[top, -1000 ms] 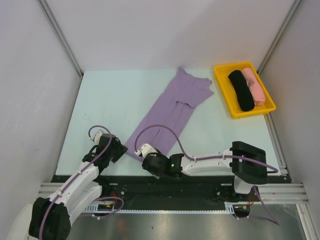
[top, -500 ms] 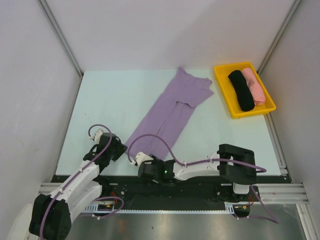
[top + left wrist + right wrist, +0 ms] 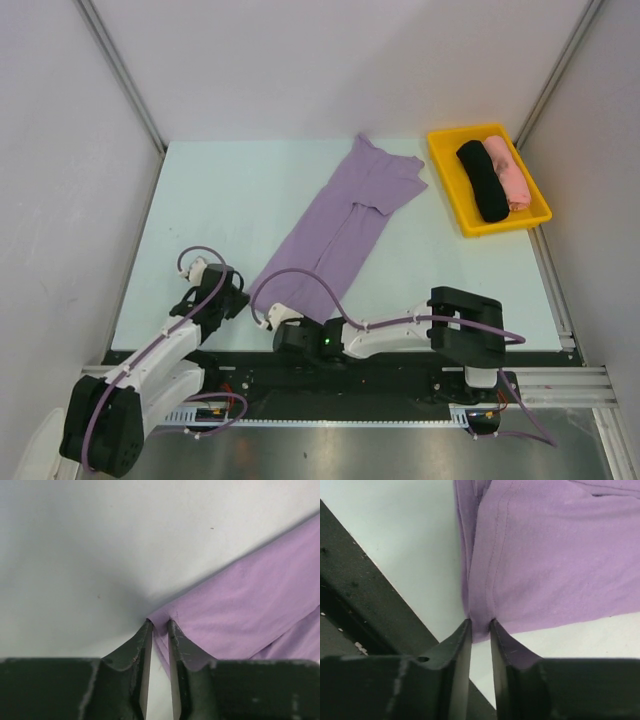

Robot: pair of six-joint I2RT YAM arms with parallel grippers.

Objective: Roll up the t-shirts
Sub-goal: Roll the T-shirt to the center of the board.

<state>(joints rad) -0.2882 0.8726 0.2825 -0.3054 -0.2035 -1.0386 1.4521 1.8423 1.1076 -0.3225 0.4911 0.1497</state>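
Top view: we see a pale table (image 3: 200, 220) boxed in by plain white walls (image 3: 330, 60), with a black rail (image 3: 400, 375) along its near edge. The lavender t-shirt (image 3: 340, 220) lies flat as a long diagonal strip. Its neck end is near the far edge and its hem is at the near-left. A yellow tray (image 3: 445, 180) at the far right holds a black bundle (image 3: 482, 182) and a pink bundle (image 3: 510, 172) side by side, well apart from the shirt. The left gripper (image 3: 240, 299) and right gripper (image 3: 272, 317) both sit at the hem end. From here their fingers are too small to read.

Left wrist view: this one shows the grip. The fingers are nearly together and pinch one hem corner, and the cloth peaks up at the tips. The rest of the shirt runs off the right edge. We see only bare table beyond, no tray.

Right wrist view: the fingers are nearly together, nipping the other hem corner beside a stitched seam. The rail shows at the left. Most of the shirt is cut off at the top and right, and the neck label isn't visible in any view.
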